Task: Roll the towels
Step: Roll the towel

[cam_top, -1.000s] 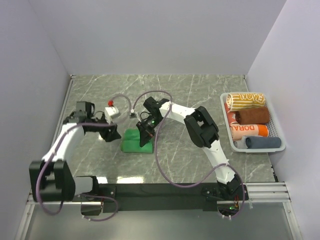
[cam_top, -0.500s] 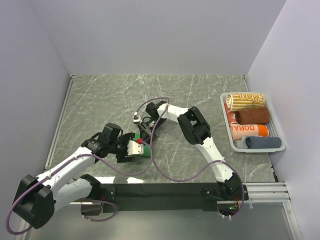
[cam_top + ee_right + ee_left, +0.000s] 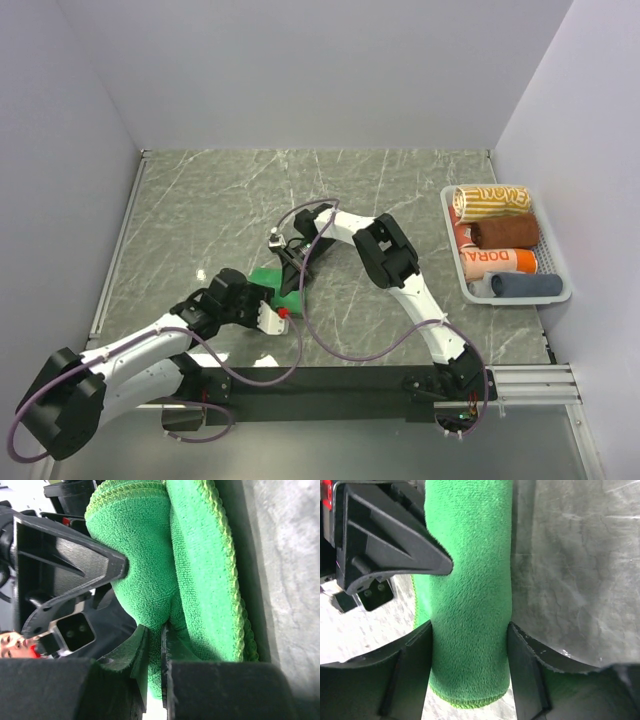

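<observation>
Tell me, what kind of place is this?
Probably a robot lab test booth: plain white walls box in a marble-look table, two robot arms are bolted at its edge, both gripping a green towel.

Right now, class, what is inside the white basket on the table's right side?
Four rolled towels lie in the white basket: a yellow-striped towel, a brown towel, an orange-lettered towel and a blue-grey towel. They cover the basket's floor, but parts of an orange and a pale grey towel show beneath them.
</observation>
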### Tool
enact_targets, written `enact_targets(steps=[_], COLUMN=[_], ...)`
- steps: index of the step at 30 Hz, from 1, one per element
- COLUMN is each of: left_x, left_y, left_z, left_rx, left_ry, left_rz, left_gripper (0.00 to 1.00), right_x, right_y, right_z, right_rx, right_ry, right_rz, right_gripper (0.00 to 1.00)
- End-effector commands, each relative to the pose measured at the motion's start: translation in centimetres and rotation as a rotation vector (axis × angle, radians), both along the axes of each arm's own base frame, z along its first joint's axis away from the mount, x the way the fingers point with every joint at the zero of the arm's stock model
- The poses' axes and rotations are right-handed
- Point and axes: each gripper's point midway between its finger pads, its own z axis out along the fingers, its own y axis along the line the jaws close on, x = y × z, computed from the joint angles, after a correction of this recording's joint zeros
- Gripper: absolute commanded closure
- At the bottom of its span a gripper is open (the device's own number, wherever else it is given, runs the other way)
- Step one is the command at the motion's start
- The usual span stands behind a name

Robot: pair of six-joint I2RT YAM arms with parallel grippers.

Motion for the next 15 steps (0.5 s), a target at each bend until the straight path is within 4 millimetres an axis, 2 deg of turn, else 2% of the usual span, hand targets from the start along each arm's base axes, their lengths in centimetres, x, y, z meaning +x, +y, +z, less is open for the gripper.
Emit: enact_targets(steps=[1, 3, 4, 6, 7, 8, 10, 11, 12, 13, 14, 15], left_x=[-0.6, -1.3, -1.6, -2.6, -3.1, -3.4, -4.1, -5.1, -5.6, -5.6, -6.0, -6.3], left_y=[-0.5, -0.7, -0.8, -0.4, -0.2, -0.1, 0.3, 0.1, 0.1, -0.1, -0.2, -0.5], left_z=[-0.8, -1.4, -1.5, -2.3, -2.6, -2.8, -3.0, -3.1, -3.1, -2.9, -2.8, -2.6], left_rx=[0.022, 0.031, 0.034, 0.08, 0.103, 0.113, 0.154, 0.156, 0.163, 0.168, 0.162, 0.163], left_ry=[-0.05, -0.04, -0.018, 0.078, 0.114, 0.15, 0.239, 0.289, 0.324, 0.346, 0.391, 0.418], left_rz=[-0.052, -0.069, -0.078, -0.081, -0.088, -0.076, -0.065, -0.094, -0.103, -0.094, -0.084, -0.104], left_gripper=[0.4, 0.43, 0.57, 0.74, 0.88, 0.93, 0.99, 0.99, 0.99, 0.99, 0.99, 0.99], right_x=[-2.1, -2.0, -2.0, -1.9, -1.5, -0.8, 1.3, 2.5, 4.6, 5.7, 7.2, 8.8], right_y=[-4.9, -4.8, -4.8, -4.8, -4.8, -5.1, -4.8, -4.8, -5.3, -5.7, -5.6, -6.7], right_z=[-11.3, -11.2, -11.1, -10.3, -9.7, -7.7, -6.1, -4.0, -3.5, -2.6, -0.8, -0.1], right_rx=[-0.326, -0.328, -0.323, -0.311, -0.303, -0.283, -0.266, -0.242, -0.249, -0.262, -0.246, -0.263], right_ry=[-0.118, -0.117, -0.119, -0.139, -0.15, -0.176, -0.261, -0.319, -0.381, -0.406, -0.465, -0.495], right_rz=[0.123, 0.12, 0.122, 0.121, 0.105, 0.07, 0.003, -0.031, -0.077, -0.113, -0.141, -0.177], right_gripper=[1.0, 1.0, 1.0, 1.0, 0.98, 0.94, 0.81, 0.75, 0.69, 0.51, 0.5, 0.49])
